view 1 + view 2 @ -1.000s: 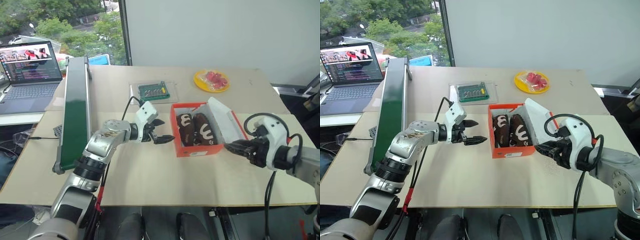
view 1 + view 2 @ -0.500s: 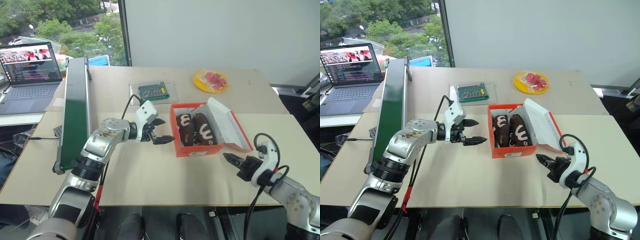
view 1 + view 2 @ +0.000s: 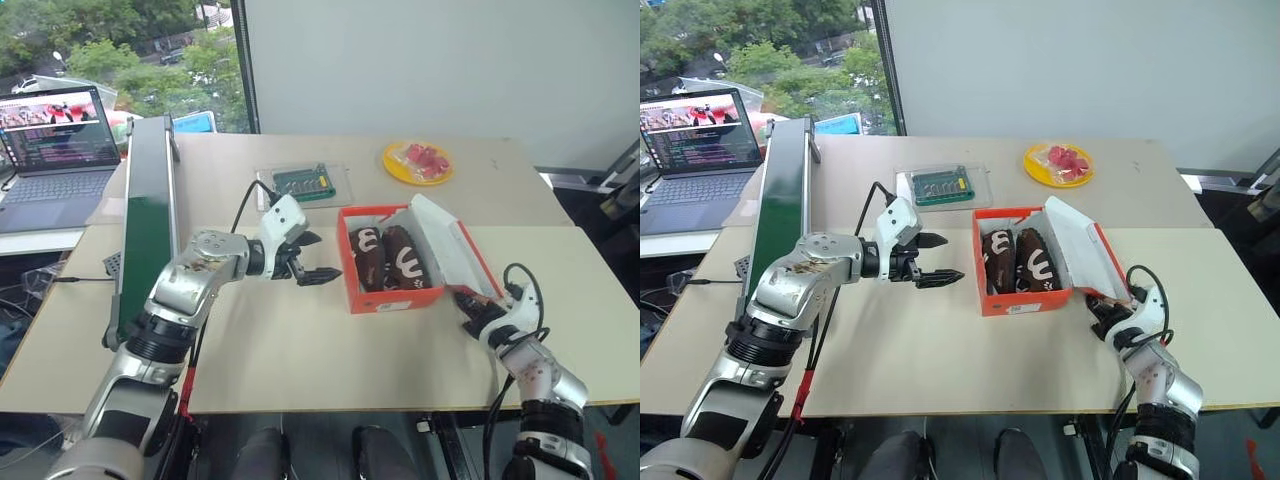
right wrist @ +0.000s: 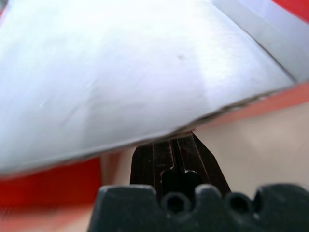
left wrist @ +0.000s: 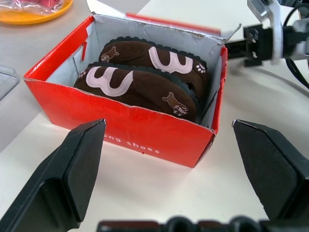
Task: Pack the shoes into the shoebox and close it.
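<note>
1. The robot's right hand (image 3: 470, 305), its two black fingers pressed together on nothing, has dropped from beside the box to bench level and now sits tucked under the free edge of the tilted lid (image 3: 447, 250), at about 4 o'clock from the red-orange cardboard shoebox (image 3: 391, 298).

2. The left hand (image 3: 312, 256) has barely shifted: its fingers stand wide apart and empty, hovering just beside the box's 9 o'clock wall, aimed at it.

3. The pair of small dark brown shoes with white markings (image 5: 145, 82) already lies side by side inside the box, which sits on the pale wooden bench (image 3: 330, 350); packing looks done, and the low, closed right hand appears placed to lift the lid over, so closing is the step in hand.

4. In the right wrist view the white underside of the lid hides the fingertips, so whether they actually touch the cardboard cannot be told.

5. The hinge line is masked by the lid itself, and the far shoe's outer side is hidden by the box wall.
</note>
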